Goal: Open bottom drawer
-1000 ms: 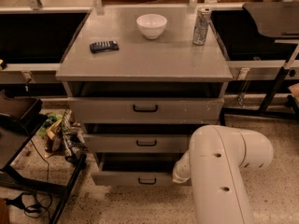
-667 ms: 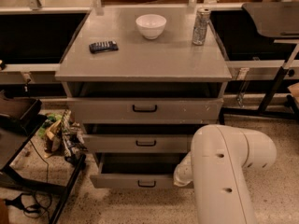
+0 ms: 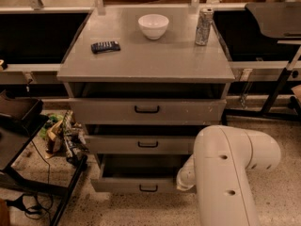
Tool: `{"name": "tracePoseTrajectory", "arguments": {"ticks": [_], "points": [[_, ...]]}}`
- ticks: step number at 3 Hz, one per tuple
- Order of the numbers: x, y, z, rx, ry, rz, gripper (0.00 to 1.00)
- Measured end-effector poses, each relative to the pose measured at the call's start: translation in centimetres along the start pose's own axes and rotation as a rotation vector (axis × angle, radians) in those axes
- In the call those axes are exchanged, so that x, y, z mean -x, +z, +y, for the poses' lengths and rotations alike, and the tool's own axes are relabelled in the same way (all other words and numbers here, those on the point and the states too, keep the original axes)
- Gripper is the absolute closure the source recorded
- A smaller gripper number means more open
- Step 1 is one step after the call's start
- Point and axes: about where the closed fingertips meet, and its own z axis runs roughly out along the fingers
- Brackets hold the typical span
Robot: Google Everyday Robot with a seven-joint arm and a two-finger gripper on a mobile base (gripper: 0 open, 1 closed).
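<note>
The bottom drawer (image 3: 123, 184), just left of the claw (image 3: 185, 179) tucked behind the white arm (image 3: 230, 173), already stands pulled well out, so only letting go seems left; whether the claw is apart or together I cannot tell.

The arm (image 3: 230, 173) is a thick, smooth, off-white shell with a rounded elbow and a few small dark round holes on its face. A narrower pale joint (image 3: 185, 177) shows at its lower left. The claw is hidden behind it, by the bottom drawer's (image 3: 136, 186) right end.

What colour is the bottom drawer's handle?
Black handle, camera view; tool hidden behind the arm by the bottom drawer.
</note>
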Motion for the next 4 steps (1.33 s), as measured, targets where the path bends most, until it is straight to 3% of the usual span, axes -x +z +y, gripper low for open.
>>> {"name": "tracePoseTrajectory", "arguments": {"ticks": [2, 4], "points": [[-0.28, -0.17, 0.78, 0.007, 0.003, 0.019, 1.00], [-0.27, -0.16, 0.79, 0.007, 0.003, 0.019, 0.58]]}}
